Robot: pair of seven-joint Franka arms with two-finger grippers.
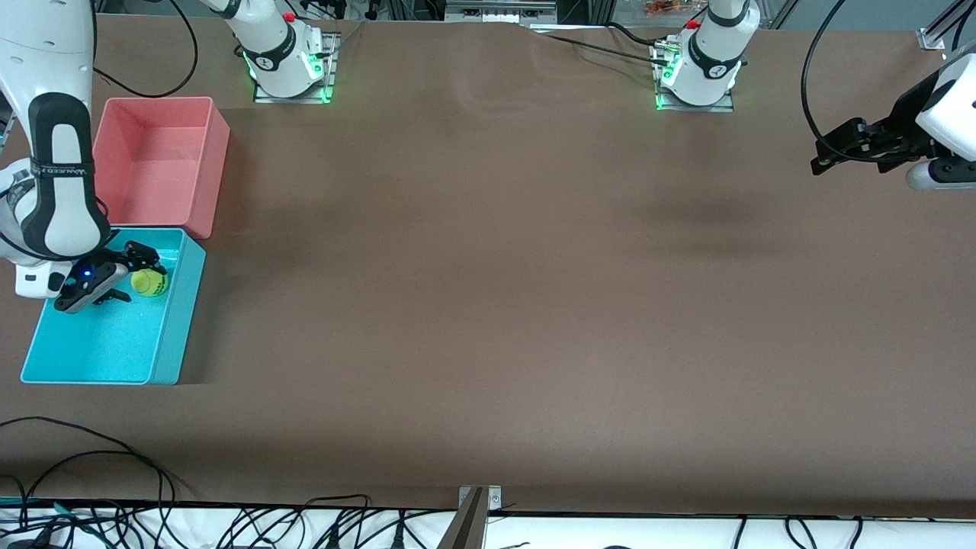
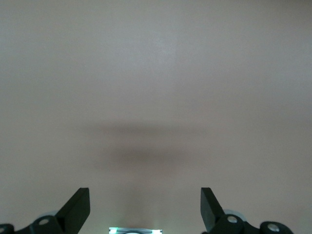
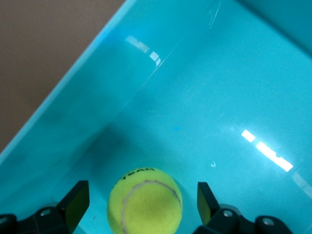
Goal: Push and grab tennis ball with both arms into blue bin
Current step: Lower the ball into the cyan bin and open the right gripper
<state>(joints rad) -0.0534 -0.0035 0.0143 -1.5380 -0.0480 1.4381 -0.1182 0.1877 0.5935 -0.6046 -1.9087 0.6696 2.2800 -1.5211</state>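
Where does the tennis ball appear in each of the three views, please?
Front view: the tennis ball lies inside the blue bin, beside the right hand.
Left wrist view: not in it; only bare table and the open left hand.
Right wrist view: the ball lies between the open fingers.
Shared landmark: the blue bin.

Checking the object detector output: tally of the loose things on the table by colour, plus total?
Yellow-green: 1, the fuzzy yellow-green tennis ball, inside the blue bin between the open fingers of the right tool
Cyan-blue: 1, the rectangular cyan-blue plastic bin
Pink-red: 1, the rectangular pink-red plastic bin
Total: 3
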